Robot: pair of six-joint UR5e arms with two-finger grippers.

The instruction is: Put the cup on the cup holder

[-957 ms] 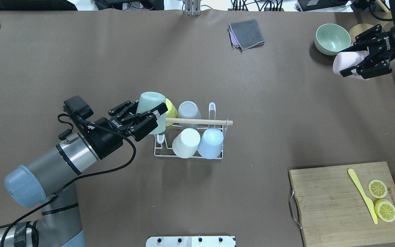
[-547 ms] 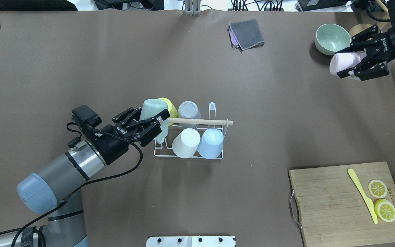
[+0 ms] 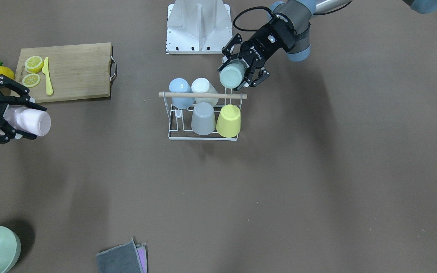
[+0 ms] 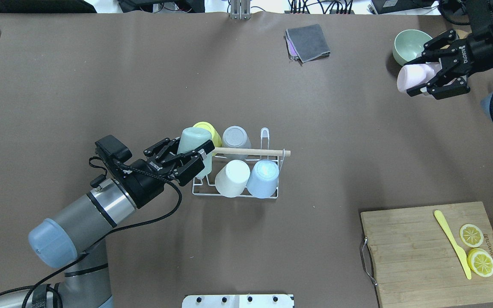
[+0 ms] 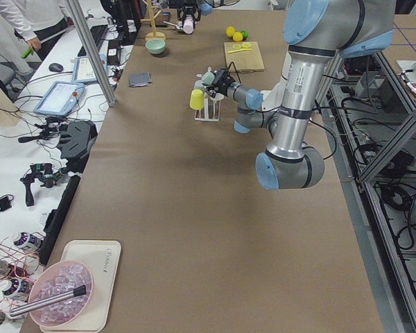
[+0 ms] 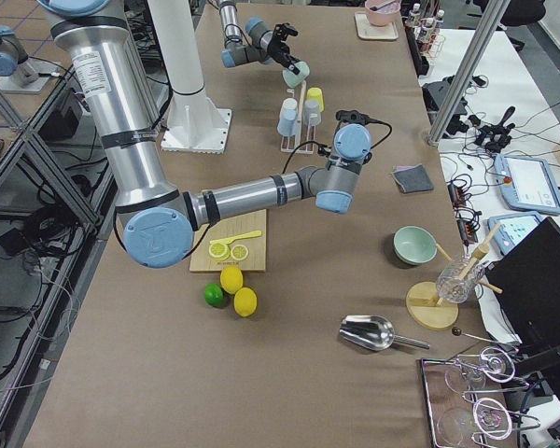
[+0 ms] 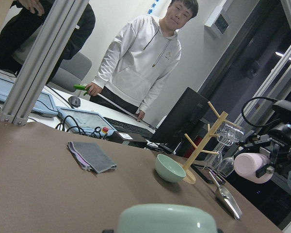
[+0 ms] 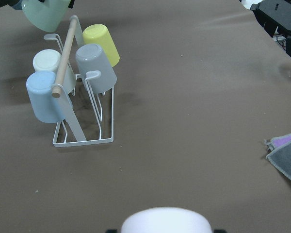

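I have the left gripper (image 4: 190,150) clamped across the sides of the mint cup (image 4: 194,137). The cup hangs mouth down over the left end of the cup holder (image 4: 255,152), just beside the yellow cup (image 4: 213,133). It is inverted, I judge, so the peg beneath can slide up inside; whether it touches yet I cannot tell. The right gripper (image 4: 420,73) is closed on a pink cup (image 4: 408,75) well apart, by the green bowl (image 4: 405,42), probably waiting for the bare peg (image 4: 265,133).
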